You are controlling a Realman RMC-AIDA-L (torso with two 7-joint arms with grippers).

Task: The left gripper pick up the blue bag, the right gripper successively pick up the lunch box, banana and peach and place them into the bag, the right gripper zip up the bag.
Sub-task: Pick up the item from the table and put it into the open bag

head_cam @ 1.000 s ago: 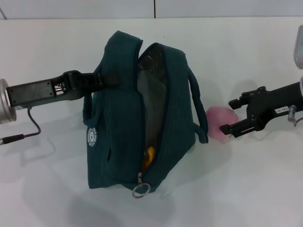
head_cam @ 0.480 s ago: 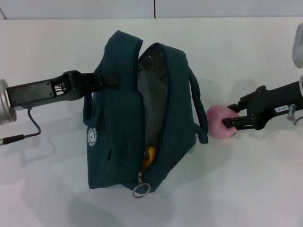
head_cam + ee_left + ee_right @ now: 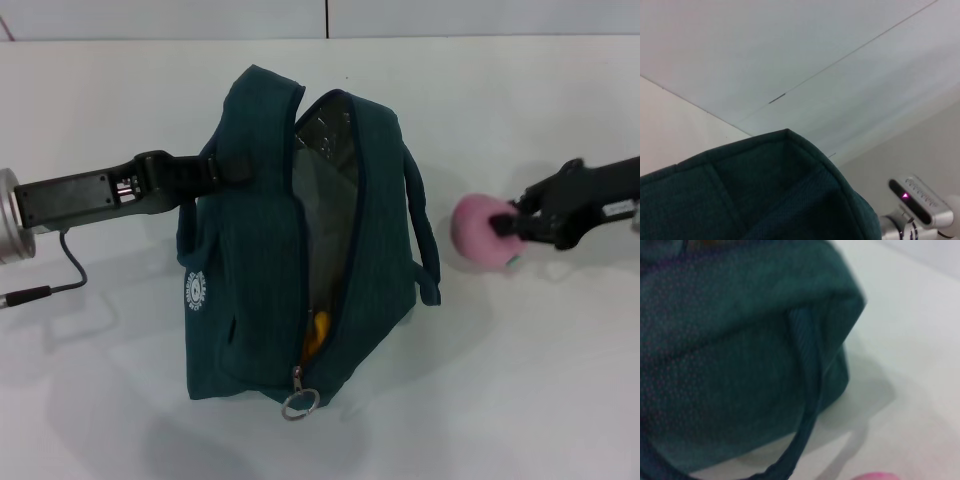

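The dark teal bag (image 3: 270, 250) stands on the white table with its zipper open. My left gripper (image 3: 215, 172) is shut on the bag's handle at its upper left side. Inside the opening I see the lunch box (image 3: 325, 140) near the top and a bit of yellow banana (image 3: 316, 332) near the bottom. My right gripper (image 3: 515, 228) is shut on the pink peach (image 3: 482, 231) and holds it above the table, right of the bag. The bag's cloth fills the lower left of the left wrist view (image 3: 755, 195) and much of the right wrist view (image 3: 740, 350), where the peach (image 3: 875, 476) shows at the edge.
The zipper's ring pull (image 3: 298, 403) hangs at the bag's near end. A loose handle strap (image 3: 425, 240) hangs on the bag's right side, between the bag and the peach. A black cable (image 3: 60, 270) lies on the table at the left.
My right gripper closed on the peach and lifted it up and slightly right, off the table. The bag and left arm have stayed still.
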